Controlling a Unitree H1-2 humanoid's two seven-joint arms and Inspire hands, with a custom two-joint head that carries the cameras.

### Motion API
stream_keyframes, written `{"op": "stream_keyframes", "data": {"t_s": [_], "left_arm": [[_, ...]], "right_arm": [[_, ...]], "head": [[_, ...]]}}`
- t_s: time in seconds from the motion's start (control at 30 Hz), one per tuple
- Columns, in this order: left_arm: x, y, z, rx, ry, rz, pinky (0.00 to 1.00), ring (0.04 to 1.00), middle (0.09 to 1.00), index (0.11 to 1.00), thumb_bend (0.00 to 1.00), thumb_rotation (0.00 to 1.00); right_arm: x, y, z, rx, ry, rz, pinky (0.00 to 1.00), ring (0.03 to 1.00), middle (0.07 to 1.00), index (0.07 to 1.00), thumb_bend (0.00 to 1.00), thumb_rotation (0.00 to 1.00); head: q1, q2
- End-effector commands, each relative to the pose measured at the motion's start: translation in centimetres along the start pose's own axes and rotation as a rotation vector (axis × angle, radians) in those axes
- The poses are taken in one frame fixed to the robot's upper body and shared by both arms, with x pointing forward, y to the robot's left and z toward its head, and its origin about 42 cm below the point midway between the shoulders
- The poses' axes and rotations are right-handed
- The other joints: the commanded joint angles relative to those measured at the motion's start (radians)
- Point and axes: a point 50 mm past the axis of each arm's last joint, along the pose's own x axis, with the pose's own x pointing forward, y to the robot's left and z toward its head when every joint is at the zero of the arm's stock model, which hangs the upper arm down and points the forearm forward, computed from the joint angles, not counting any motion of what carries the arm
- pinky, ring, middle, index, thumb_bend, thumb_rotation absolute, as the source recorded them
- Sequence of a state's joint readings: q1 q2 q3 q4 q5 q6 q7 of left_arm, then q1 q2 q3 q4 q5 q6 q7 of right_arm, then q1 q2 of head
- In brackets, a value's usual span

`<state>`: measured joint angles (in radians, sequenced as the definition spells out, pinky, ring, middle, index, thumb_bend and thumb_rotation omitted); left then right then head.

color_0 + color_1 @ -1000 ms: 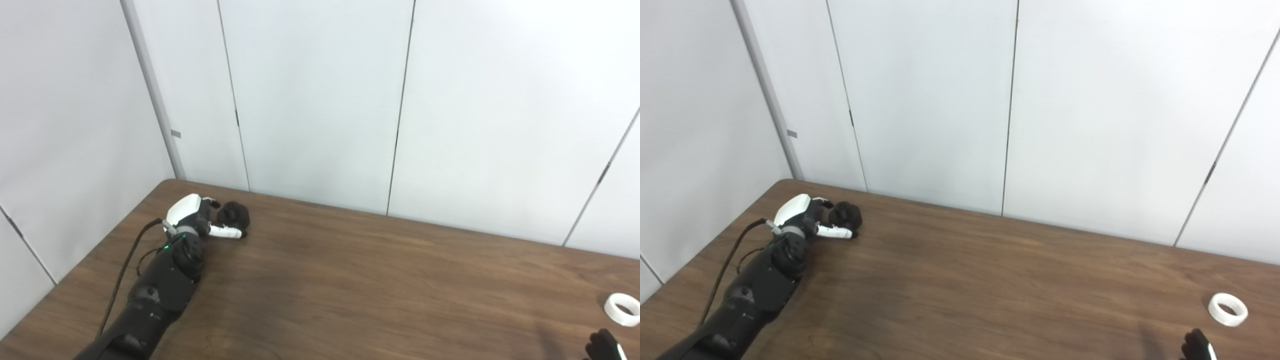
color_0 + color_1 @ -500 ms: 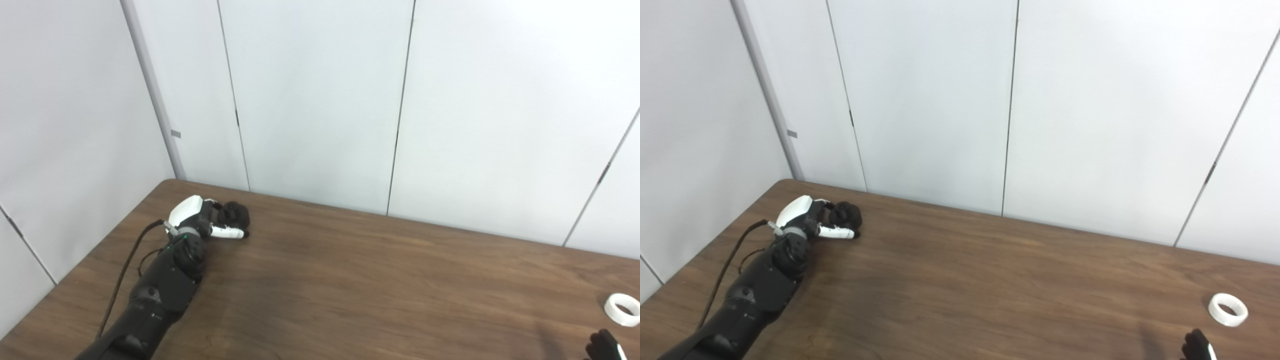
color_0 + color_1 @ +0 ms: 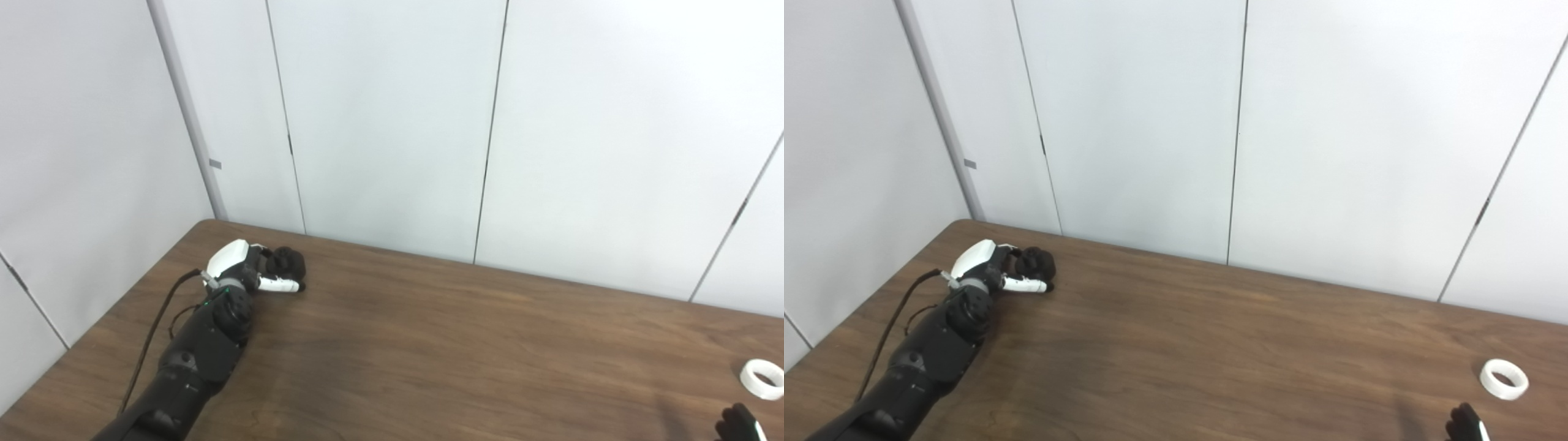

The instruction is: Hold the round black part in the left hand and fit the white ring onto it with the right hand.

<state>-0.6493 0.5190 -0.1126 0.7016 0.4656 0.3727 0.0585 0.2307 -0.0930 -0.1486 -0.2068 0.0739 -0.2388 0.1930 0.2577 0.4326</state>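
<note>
Little has moved since the earlier frames: only the left hand (image 3: 245, 269) has edged slightly nearer the round black part (image 3: 286, 263). From the left eye, that hand lies at the far left corner of the surface (image 3: 429, 355), thumb and fingers curled around the part but not yet lifted; it looks like a closing grasp, though I cannot tell if it is firm. From the right eye, the white ring (image 3: 1503, 378) rests flat near the right edge, well apart, and the right hand (image 3: 1464, 425) barely enters the frame just below it, its state unreadable. Grasping is in hand; next the right hand must reach the ring.
</note>
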Motion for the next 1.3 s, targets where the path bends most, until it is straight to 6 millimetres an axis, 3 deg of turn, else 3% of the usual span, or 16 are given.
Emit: {"op": "stream_keyframes", "data": {"t_s": [0.0,0.77,1.27], "left_arm": [[1.19,6.31,4.88,-0.022,-0.126,0.130,1.00,1.000,0.940,0.837,0.86,0.31],[1.07,6.31,5.23,-0.017,-0.134,0.124,1.00,1.000,0.935,0.812,0.85,0.29],[0.96,6.33,4.90,-0.004,-0.126,0.137,1.00,0.993,0.918,0.747,0.83,0.29]], "right_arm": [[-9.62,0.95,-2.48,0.037,0.242,-0.044,1.00,0.996,0.999,1.000,0.39,1.00],[-9.93,1.13,-1.91,0.038,0.239,-0.043,1.00,0.997,1.000,1.000,0.40,1.00],[-10.11,0.99,-1.72,0.043,0.241,-0.044,1.00,0.998,1.000,1.000,0.41,1.00]], "head": [[0.001,0.001],[-0.001,0.014],[0.006,0.021]]}}
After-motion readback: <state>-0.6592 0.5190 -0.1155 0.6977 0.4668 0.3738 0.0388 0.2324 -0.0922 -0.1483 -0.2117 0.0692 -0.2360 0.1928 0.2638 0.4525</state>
